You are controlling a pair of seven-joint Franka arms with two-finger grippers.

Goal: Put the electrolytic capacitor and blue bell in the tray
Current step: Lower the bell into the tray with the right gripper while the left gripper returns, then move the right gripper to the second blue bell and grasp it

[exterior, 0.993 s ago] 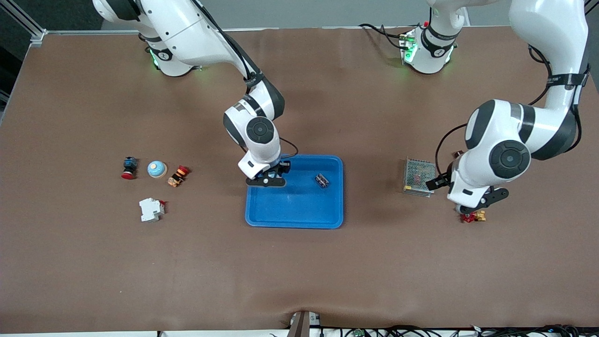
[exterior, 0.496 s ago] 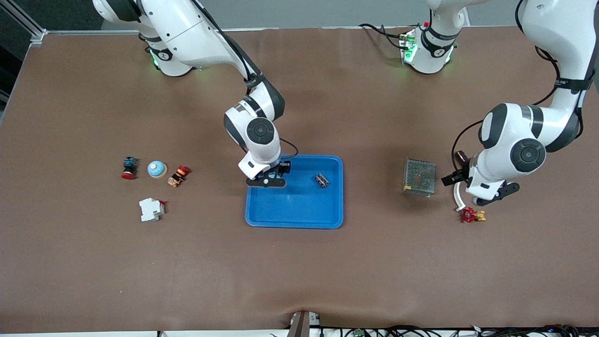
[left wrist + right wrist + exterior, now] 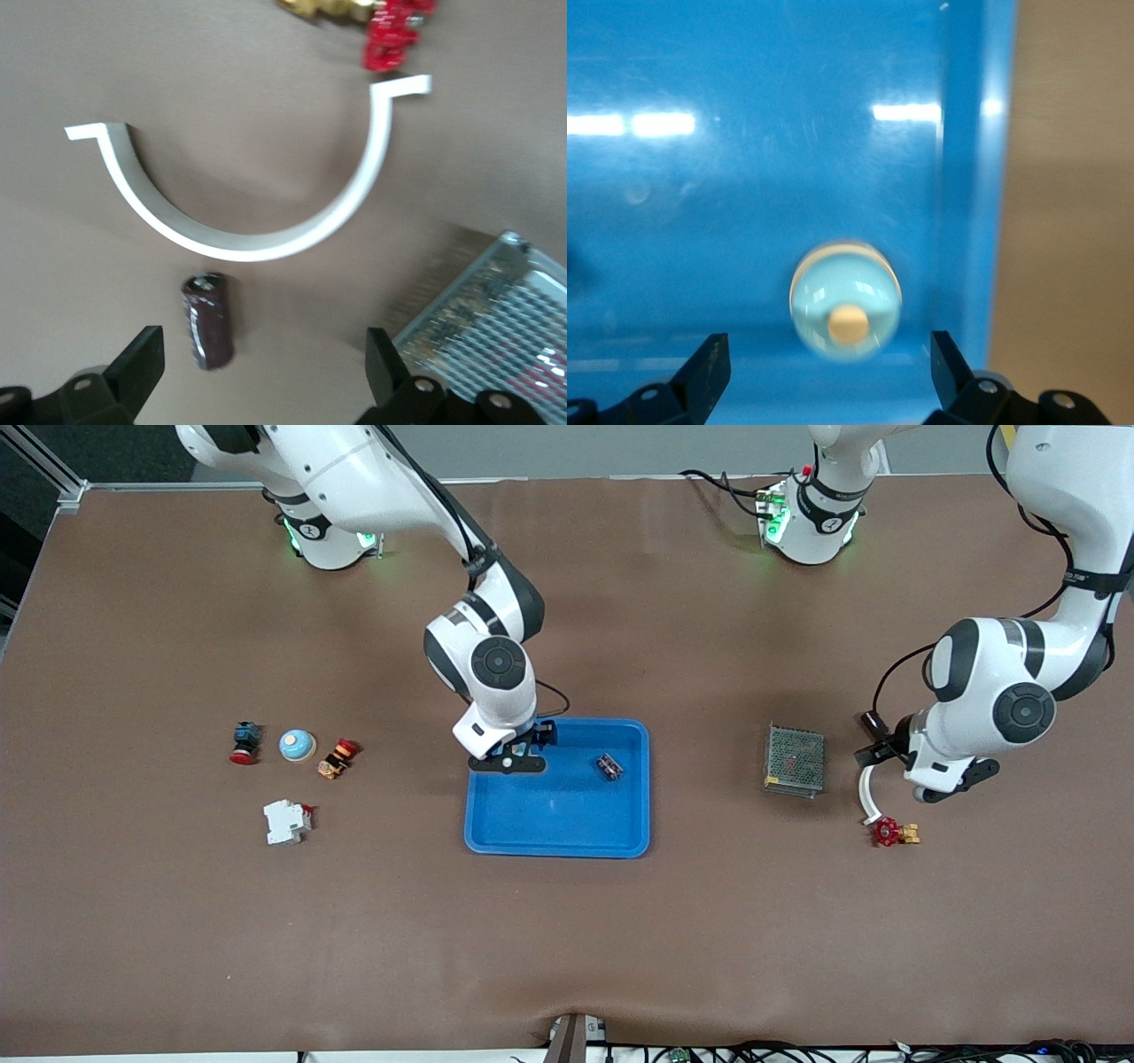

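right gripper (image 3: 509,760) over tray (image 3: 567,841) corner, fingers spread, blue bell (image 3: 845,301) lying in tray below; left gripper (image 3: 266,376) fingers spread over electrolytic capacitor (image 3: 207,319) on worktop beside mesh box (image 3: 795,759); capacitor looks left to do

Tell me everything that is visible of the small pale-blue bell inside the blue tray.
The pale-blue dome-shaped bell looks glossy, with a cream button on top and a cream rim. It sits upright on the floor of the bright-blue plastic tray, close to one wall. The right claw is open above it, not touching it.
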